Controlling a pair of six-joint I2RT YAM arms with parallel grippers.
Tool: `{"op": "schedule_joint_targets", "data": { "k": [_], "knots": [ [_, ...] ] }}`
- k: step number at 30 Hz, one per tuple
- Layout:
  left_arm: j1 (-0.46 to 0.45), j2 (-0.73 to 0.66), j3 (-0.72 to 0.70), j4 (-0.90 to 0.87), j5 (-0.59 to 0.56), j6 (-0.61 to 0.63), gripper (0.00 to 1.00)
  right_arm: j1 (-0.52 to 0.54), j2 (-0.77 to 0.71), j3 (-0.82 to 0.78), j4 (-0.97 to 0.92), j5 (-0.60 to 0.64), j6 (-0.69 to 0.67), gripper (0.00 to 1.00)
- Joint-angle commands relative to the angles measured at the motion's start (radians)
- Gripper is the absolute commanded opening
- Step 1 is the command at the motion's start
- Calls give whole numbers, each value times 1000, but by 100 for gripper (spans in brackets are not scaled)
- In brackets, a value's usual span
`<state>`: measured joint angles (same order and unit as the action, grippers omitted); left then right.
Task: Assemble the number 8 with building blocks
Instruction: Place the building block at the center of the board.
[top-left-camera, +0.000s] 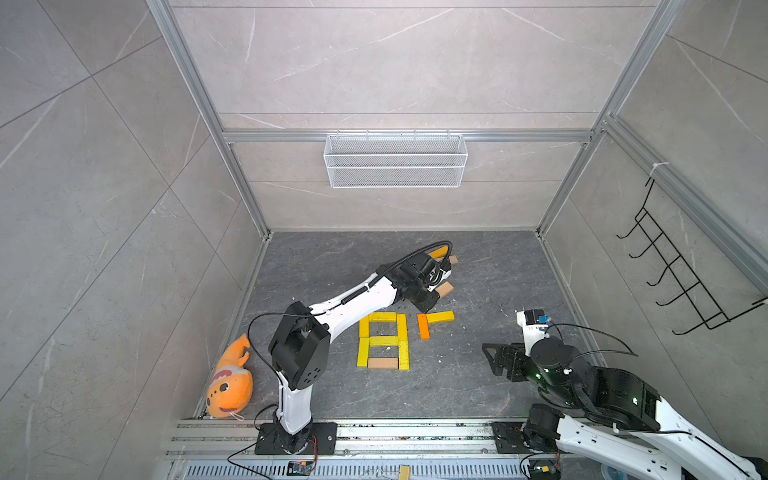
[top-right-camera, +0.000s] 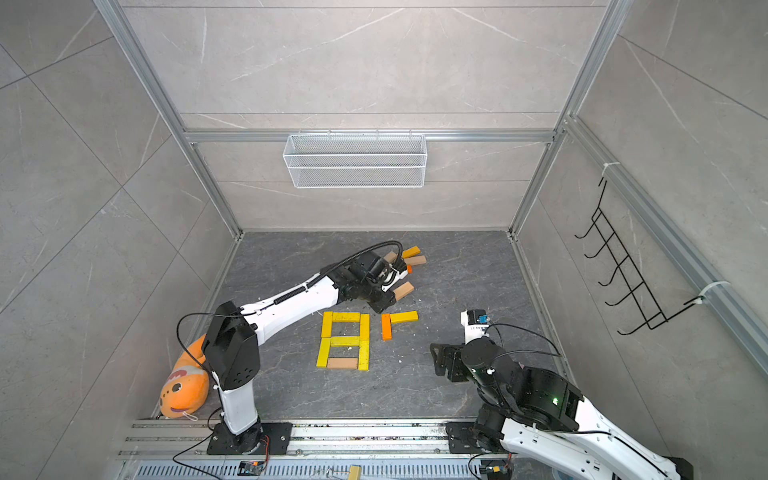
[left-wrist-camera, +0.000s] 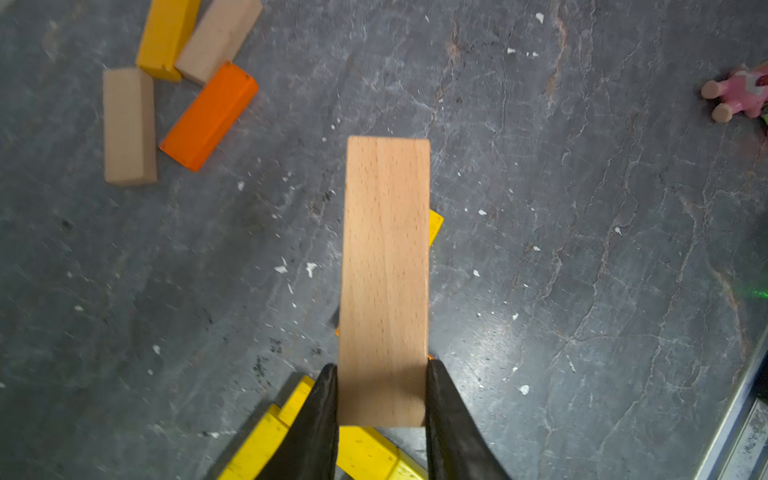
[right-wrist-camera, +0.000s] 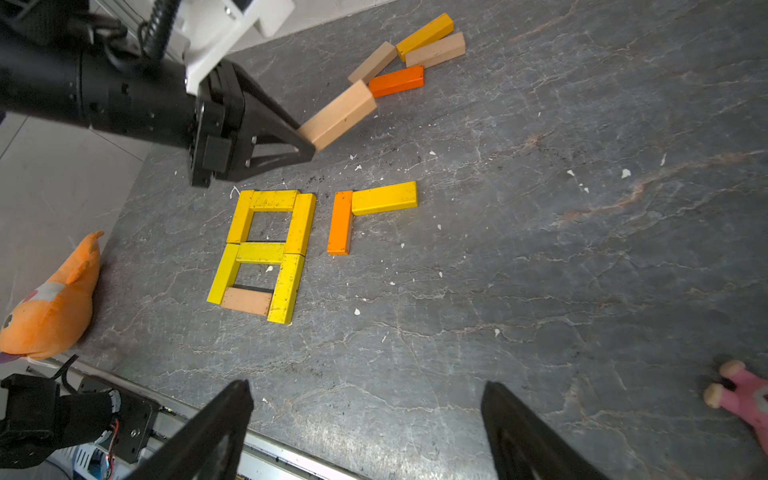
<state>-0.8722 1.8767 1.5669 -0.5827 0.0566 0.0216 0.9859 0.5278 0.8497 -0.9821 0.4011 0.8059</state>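
Seven building blocks (top-left-camera: 382, 341) lie as a finished 8 in both top views; just beside it an orange block (top-left-camera: 423, 326) and a yellow block (top-left-camera: 441, 317) touch in an L. Left wrist view: the left gripper (left-wrist-camera: 381, 365) clamps one end of a tan block (left-wrist-camera: 384, 270), held aloft. We judge it light, stiff and smooth; its narrow long sides suit a pinch. Right wrist view: the right gripper (right-wrist-camera: 365, 390) stands agape and empty; four loose blocks (right-wrist-camera: 397, 81) lie beyond the L.
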Motion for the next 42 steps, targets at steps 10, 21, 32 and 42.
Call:
{"op": "schedule_joint_targets", "data": {
  "k": [10,21,32,42],
  "knots": [
    [-276,55,-62,52,-341,-522,20,-2,-5,-49,-25,77,139,79],
    [-330,194,31,62,-367,-660,21,-3,-63,-73,-73,97,176,77],
    [-340,250,57,74,-332,-695,27,-3,-92,-80,-103,110,190,77],
    [-344,275,57,94,-303,-727,42,-2,-111,-98,-112,108,203,77]
  ]
}}
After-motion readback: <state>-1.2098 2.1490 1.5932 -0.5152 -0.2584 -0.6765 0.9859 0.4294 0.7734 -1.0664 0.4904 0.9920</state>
